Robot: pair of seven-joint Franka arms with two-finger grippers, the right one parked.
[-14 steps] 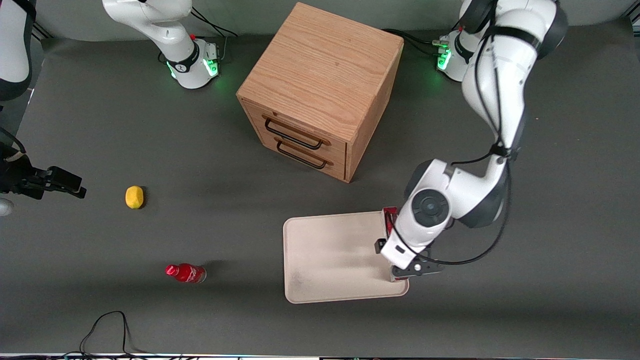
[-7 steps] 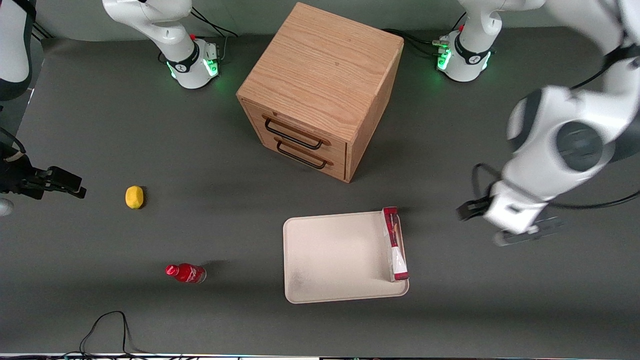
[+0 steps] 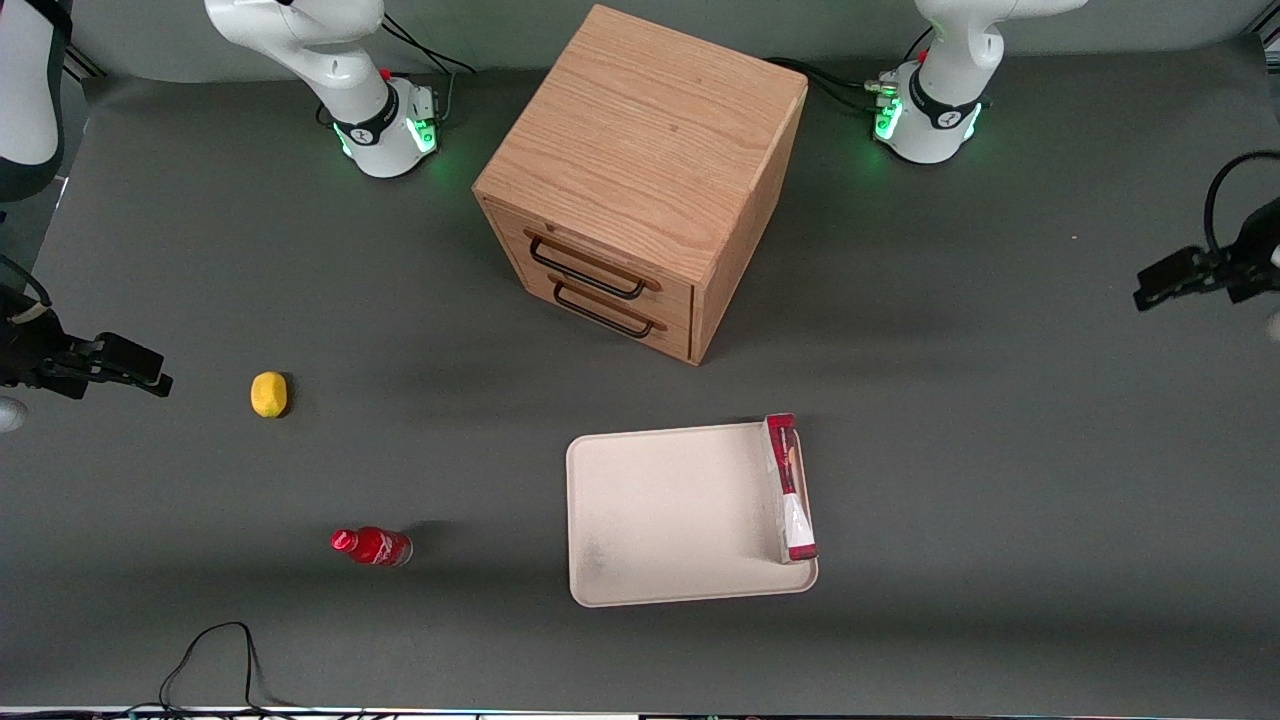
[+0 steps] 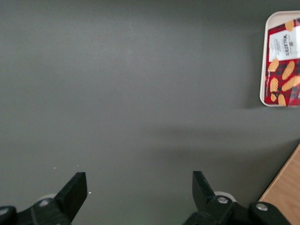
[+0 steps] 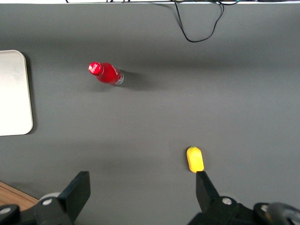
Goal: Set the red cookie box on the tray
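The red cookie box (image 3: pixel 790 487) rests on its long edge in the cream-white tray (image 3: pixel 670 515), along the tray's rim toward the working arm's end. In the left wrist view the box (image 4: pixel 283 65) shows its red plaid face with cookies, inside the tray's rim (image 4: pixel 263 61). My left gripper (image 3: pixel 1165 282) hovers well off toward the working arm's end of the table, farther from the front camera than the tray. It is open and empty (image 4: pixel 138 183), with only bare grey mat between its fingers.
A wooden drawer cabinet (image 3: pixel 640 180) stands farther from the front camera than the tray. A small red bottle (image 3: pixel 372 546) and a yellow fruit (image 3: pixel 268 393) lie toward the parked arm's end. A black cable (image 3: pixel 215 650) loops at the near edge.
My left gripper was over the box at the tray's rim. It has pulled away and swung toward the working arm's end of the table. The box stays on the tray.
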